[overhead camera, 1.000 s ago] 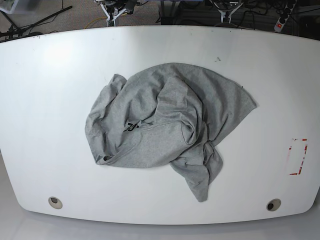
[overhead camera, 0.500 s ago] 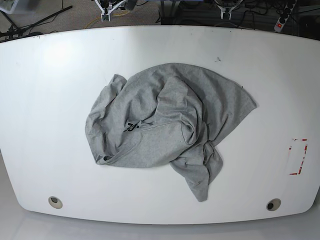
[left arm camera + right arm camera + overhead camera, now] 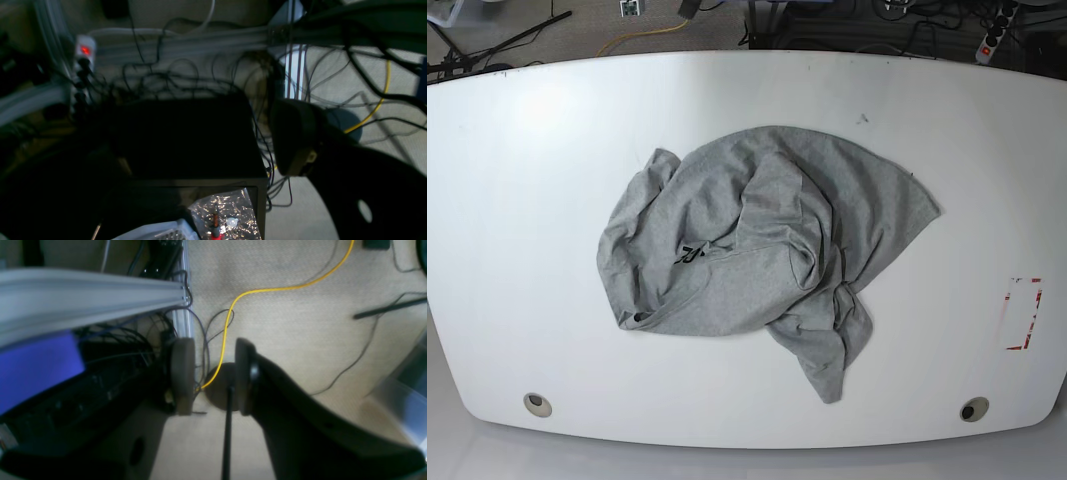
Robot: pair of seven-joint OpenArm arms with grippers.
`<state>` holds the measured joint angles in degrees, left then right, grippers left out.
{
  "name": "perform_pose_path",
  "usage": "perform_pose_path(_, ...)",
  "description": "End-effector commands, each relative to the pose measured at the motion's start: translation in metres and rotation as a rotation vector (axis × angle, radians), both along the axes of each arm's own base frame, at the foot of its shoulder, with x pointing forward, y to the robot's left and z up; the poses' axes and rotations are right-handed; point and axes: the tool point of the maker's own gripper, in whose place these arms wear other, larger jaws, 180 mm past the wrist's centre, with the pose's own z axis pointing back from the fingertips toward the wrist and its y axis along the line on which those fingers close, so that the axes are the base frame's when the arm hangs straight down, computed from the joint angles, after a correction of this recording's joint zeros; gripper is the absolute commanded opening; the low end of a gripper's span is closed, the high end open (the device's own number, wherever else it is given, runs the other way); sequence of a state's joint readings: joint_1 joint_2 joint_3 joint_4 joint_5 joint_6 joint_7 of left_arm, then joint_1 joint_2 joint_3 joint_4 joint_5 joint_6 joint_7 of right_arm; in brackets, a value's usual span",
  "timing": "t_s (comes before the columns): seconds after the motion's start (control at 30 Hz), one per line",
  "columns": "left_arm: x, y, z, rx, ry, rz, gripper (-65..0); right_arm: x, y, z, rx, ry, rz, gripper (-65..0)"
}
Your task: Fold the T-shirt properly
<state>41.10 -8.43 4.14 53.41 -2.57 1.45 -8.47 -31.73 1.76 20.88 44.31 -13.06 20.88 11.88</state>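
Jaws of the right gripper [image 3: 211,380] stand apart with nothing between them; through the gap only carpet and a yellow cable [image 3: 233,306] show, so this arm hangs off the table, clear of the cloth. Of the left gripper [image 3: 293,143] only one dark finger shows in its dim wrist view, above a tangle of wires and a black box [image 3: 186,133]; whether it is spread or closed I cannot tell from that view. Only the tips of both grippers appear at the top edge of the base view.

The T-shirt [image 3: 757,245] lies crumpled near the centre of the white table [image 3: 527,200], nothing folded yet. A scrap of black print peeks out toward 9 o'clock of the heap, and a tongue of fabric trails off toward 5 o'clock.

It looks light, soft and limp: it will likely sag and drag when lifted. Single-layer edges seem the best holds, such as the trailing tongue at 5 o'clock or the corner at 3 o'clock.

As for containers, the box's contents cannot be made out.
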Motion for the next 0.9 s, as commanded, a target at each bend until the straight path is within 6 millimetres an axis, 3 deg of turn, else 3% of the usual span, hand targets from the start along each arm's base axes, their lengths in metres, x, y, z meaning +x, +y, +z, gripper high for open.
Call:
perform_pose_path(0.0,0.005,0.006,0.020,0.008,-0.060,0.010,-14.0,-0.005,0.005,0.013,0.023,-0.023,0.018,-46.3)
perform_pose_path(0.23,0.010,0.018,0.070,0.036,-0.157,0.026,-14.0,-0.004,0.006,0.052,0.056,-0.090,-0.009,-46.3)
perform_pose_path(0.3,0.014,0.022,0.089,0.046,-0.191,0.027,-14.0,-0.002,0.015,0.066,0.080,-0.101,0.019,-46.3)
perform_pose_path(0.53,0.026,0.027,0.149,0.072,-0.285,0.010,-14.0,0.005,0.017,0.130,0.133,-0.156,0.087,-46.3)
perform_pose_path(0.87,0.075,0.029,0.222,0.106,-0.467,-0.036,-14.0,0.037,0.027,0.205,0.203,-0.282,0.089,-46.3)
